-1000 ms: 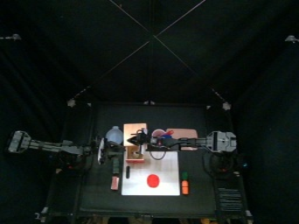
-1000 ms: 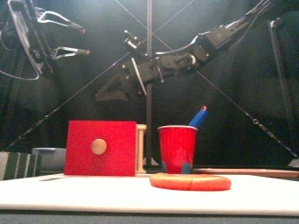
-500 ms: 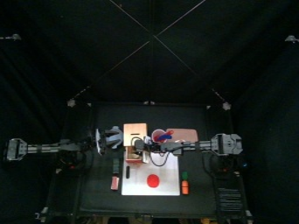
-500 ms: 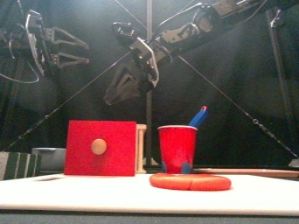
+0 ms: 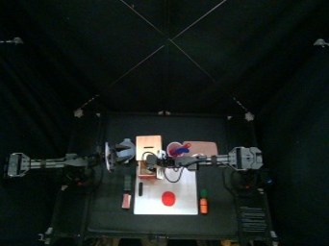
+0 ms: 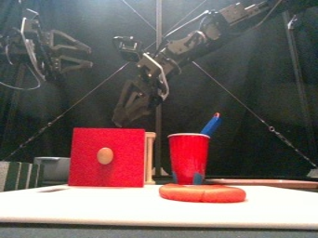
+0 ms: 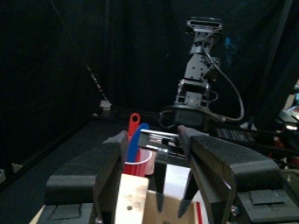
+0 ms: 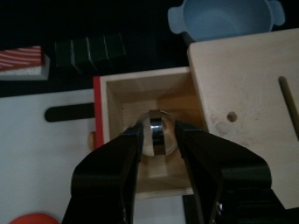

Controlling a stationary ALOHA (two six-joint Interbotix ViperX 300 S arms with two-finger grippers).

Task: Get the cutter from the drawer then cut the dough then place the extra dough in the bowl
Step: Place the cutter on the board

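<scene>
The pale wooden box (image 5: pixel 148 150) stands at the board's back left, its red-fronted drawer (image 8: pixel 97 122) pulled out. In the drawer lies the round metal cutter (image 8: pixel 160 136). My right gripper (image 8: pixel 162 150) hangs above the drawer, open, its jaws on either side of the cutter as seen from the wrist; the front view shows this gripper (image 6: pixel 134 95) just above the box. The red dough disc (image 5: pixel 168 199) lies on the white cutting board (image 5: pixel 187 187). The blue-grey bowl (image 5: pixel 125 146) sits left of the box. My left gripper (image 5: pixel 118 158) hovers open beside the box, holding nothing.
A red cup (image 6: pixel 189 158) with a blue knife (image 6: pixel 211 123) stands right of the box. A dark green sushi roll (image 8: pixel 91 48) and a red-and-white toy (image 8: pixel 21 59) lie left of the board. An orange toy (image 5: pixel 202 204) lies at the board's right edge.
The right gripper's jaws have gone from shut to open, and it has swung in over the open drawer. The left arm drew slightly away from the box.
</scene>
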